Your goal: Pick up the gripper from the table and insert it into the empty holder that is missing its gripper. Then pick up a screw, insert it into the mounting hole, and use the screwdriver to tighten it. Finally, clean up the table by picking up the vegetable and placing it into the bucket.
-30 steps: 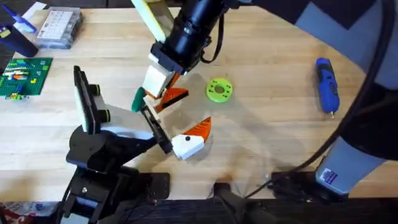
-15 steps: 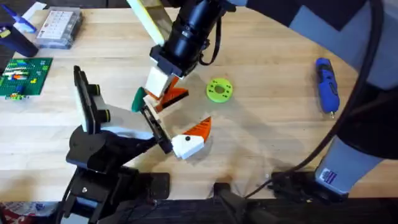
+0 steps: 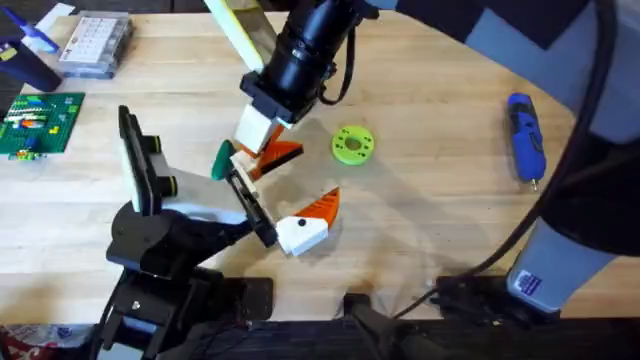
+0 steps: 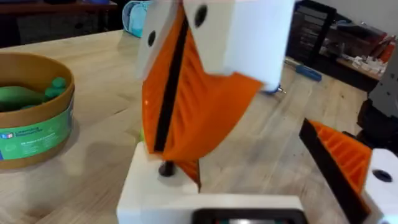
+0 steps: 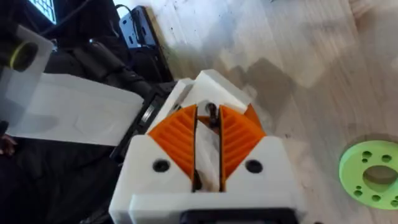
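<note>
The screwdriver is a stubby bright-blue pen-shaped tool that lies flat at the right side of the wooden table, its short silver bit at the end nearer the arms' bases. The bucket is a small round yellow-brown container with a green label band; it stands upright on the tabletop, and green pieces show inside it. The white-and-orange left gripper is held open above the table near the middle.
</note>
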You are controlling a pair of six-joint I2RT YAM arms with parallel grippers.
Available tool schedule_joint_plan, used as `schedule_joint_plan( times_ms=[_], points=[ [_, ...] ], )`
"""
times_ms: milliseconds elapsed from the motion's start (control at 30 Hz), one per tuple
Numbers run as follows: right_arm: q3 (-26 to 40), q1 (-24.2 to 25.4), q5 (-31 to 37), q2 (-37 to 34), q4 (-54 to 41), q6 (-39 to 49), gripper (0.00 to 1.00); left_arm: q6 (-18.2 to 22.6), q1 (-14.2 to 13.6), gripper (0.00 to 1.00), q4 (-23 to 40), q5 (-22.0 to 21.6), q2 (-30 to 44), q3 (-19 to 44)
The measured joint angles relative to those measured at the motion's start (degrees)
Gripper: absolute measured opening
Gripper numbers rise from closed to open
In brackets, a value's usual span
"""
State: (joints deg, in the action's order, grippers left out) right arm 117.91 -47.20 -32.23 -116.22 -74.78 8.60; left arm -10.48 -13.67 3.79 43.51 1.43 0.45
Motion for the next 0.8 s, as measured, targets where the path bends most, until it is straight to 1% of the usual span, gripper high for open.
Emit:
schedule_joint_plan(
  times_ms=[267, 367, 433, 467, 800],
  points=[
    [0.0, 0.0, 0.0, 0.0, 0.0, 0.0, 0.176, 0.0, 0.0, 0.989, 0.0, 0.0, 0.0, 0.0],
    [0.0, 0.0, 0.0, 0.0, 0.0, 0.0, 0.1, 0.0, 0.0, 0.989, 0.0, 0.0, 0.0, 0.0],
    [0.0, 0.0, 0.2, 0.0, 0.1, 0.0, 0.023, 0.0, 0.0, 0.989, 0.0, 0.0, 0.0, 0.0],
    [0.0, 0.0, 0.3, 0.0, 0.2, 0.0, 0.009, 0.0, 0.0, 0.989, 0.0, 0.0, 0.0, 0.0],
    [0.2, 0.4, 0.5, 0.0, -0.4, 0.0, 0.004, 0.0, 0.0, 0.989, 0.0, 0.0, 0.0, 0.0]
  ],
)
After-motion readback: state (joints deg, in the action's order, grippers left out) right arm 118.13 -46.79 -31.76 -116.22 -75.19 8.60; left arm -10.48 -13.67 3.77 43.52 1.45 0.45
